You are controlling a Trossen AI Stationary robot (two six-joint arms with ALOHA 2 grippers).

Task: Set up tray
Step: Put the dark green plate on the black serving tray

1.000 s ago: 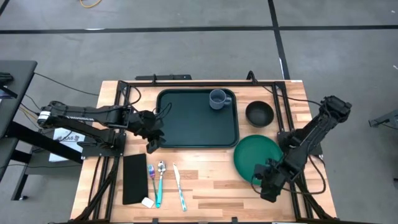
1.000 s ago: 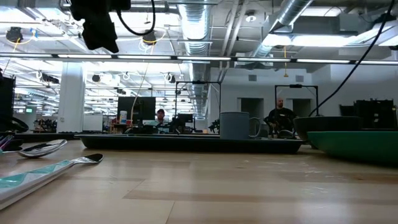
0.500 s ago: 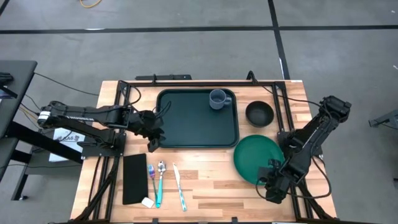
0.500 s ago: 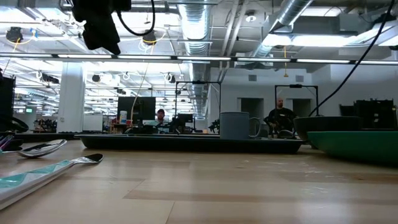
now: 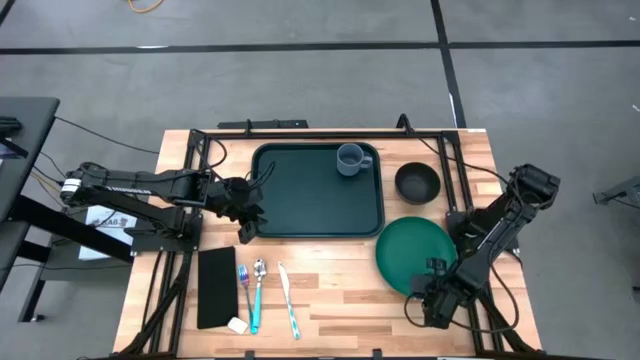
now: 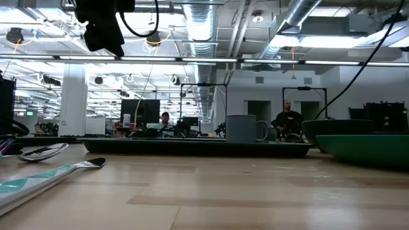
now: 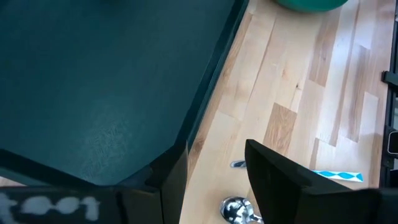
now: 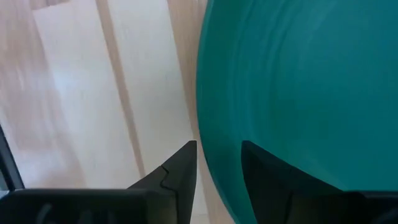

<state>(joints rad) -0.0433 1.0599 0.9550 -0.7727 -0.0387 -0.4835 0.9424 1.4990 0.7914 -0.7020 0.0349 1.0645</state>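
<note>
— What has moved in the last second?

— Mostly the right arm. Its right gripper (image 5: 425, 305) has come down a little, toward the near edge of the green plate (image 5: 412, 252). The left arm has hardly stirred.

— Is the right one holding the plate?

— Not yet, I'd say. In its wrist view the fingers are spread, with the plate's rim in the gap between them. It looks lined up to pinch that edge, since a flat plate offers no other grip.

— And the left?

— The left gripper (image 5: 246, 227) hangs over the tray's front left corner, fingers parted, nothing between them. The tray's rim runs just beside one finger in its wrist view. My guess is it waits there to steady the tray.

— Where's the tray itself?

— The tray (image 5: 300, 195) lies flat at the back middle of the table, with a grey mug (image 5: 350, 158) standing in its far right corner. The black bowl (image 5: 417, 182) sits just off its right side. A spoon (image 5: 258, 285), fork (image 5: 243, 282), knife (image 5: 288, 300) and a flat black rectangle (image 5: 216, 287) lie in front, not yet loaded.
</note>
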